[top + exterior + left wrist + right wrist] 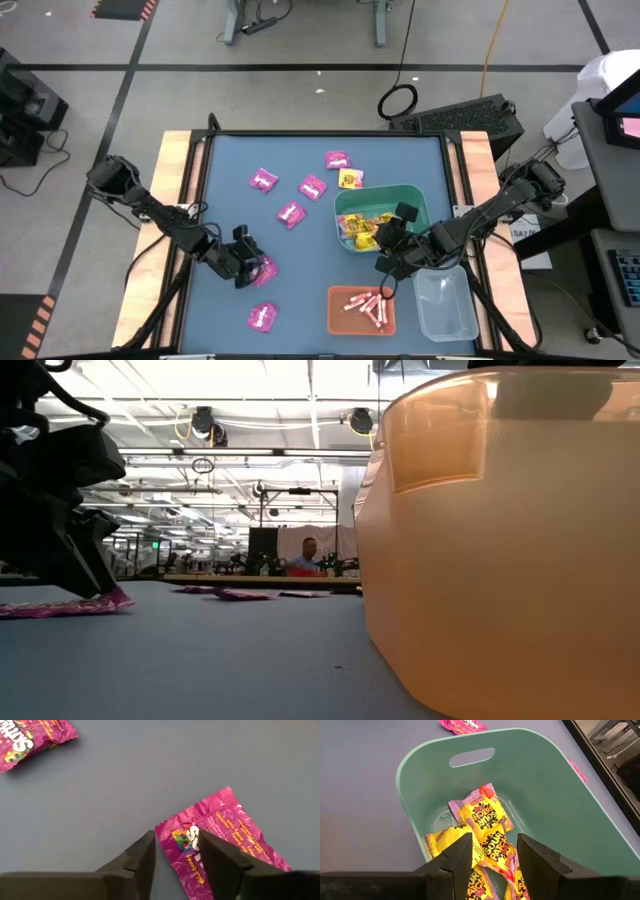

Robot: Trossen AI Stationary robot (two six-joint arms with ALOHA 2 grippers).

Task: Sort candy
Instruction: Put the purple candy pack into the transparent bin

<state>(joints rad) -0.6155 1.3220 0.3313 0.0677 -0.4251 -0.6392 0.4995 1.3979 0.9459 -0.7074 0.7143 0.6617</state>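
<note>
A magenta packet of candy (225, 835) lies flat on the blue table near the left front, and my left gripper (177, 845) is open low over it, slanting down. One corner of the packet (170, 832) lies between the fingers. My right gripper (492, 845) hangs open above the near end of the green bin (420, 200), over the yellow packets (482, 820) inside it, with nothing between its fingers. More magenta packets (291, 214) lie scattered on the table, and one yellow packet (351, 179) lies beside the green bin. My left gripper comes at the magenta packet slanting down from the table's left. One finger (220, 855) stands over the packet's printed face, the other (142, 852) beside its short edge. In the low view the fingertips (95, 585) reach down to the packet (60, 605); whether they touch it I cannot tell.
An orange bin (340, 325) holding pink-white sticks (365, 305) stands at the front, right of centre, and fills the right of the low view (500, 540). A clear bin (445, 305) stands to its right. Another magenta packet (262, 316) lies near the front edge.
</note>
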